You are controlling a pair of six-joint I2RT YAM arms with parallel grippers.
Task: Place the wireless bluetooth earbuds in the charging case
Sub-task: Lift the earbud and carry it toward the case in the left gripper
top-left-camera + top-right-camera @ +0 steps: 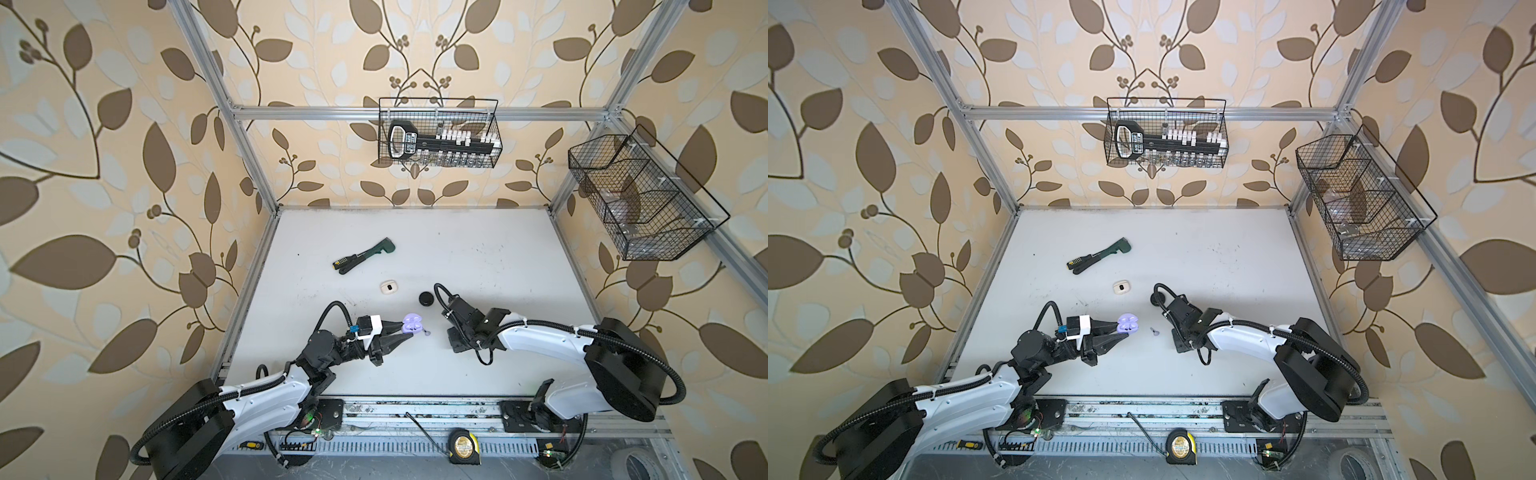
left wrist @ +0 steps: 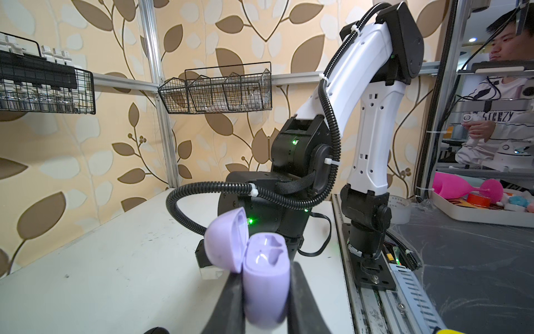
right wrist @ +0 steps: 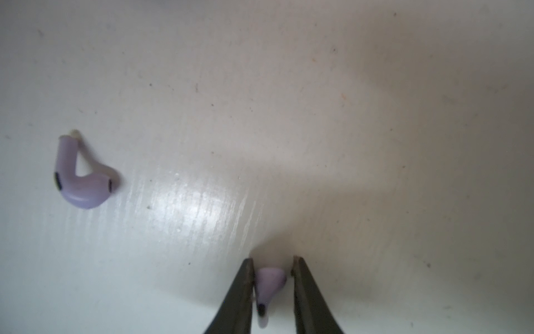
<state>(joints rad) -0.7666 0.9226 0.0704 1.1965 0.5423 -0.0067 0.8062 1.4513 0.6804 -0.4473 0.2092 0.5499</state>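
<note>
— Yellow tape measure (image 1: 463,446) at the bottom edge of both top views, on the rail in front of the table (image 1: 478,257). What comes above it?

— The two arms. Just left of centre, the left gripper (image 2: 264,270) is pressed onto a lilac case (image 1: 411,322), with one finger on each side of its lower half. The lid (image 2: 225,240) is swung open.

— And the right gripper?

— In the top views its fingertips are hidden under the wrist. The right wrist view shows the right gripper (image 3: 273,258) pointing down at the table. Its fingers stand narrowly apart with a lilac earbud (image 3: 270,284) between them. One finger (image 3: 239,289) touches the bud, and a sliver of table shows between the bud and the other finger.

— Is there another bud?

— A second earbud (image 3: 83,179) lies loose on the table at the left of that view, well apart from the fingers. A lilac speck just right of the case in both top views looks like that one.

— And further up?

— Above centre there is a white case (image 1: 389,287) with a black puck (image 1: 426,298) to its right. Higher, a green-handled tool (image 1: 365,255) lies on the table. A wire basket (image 1: 438,133) hangs on the back rail at upper centre, and a second basket (image 1: 640,195) hangs at the right.
</note>
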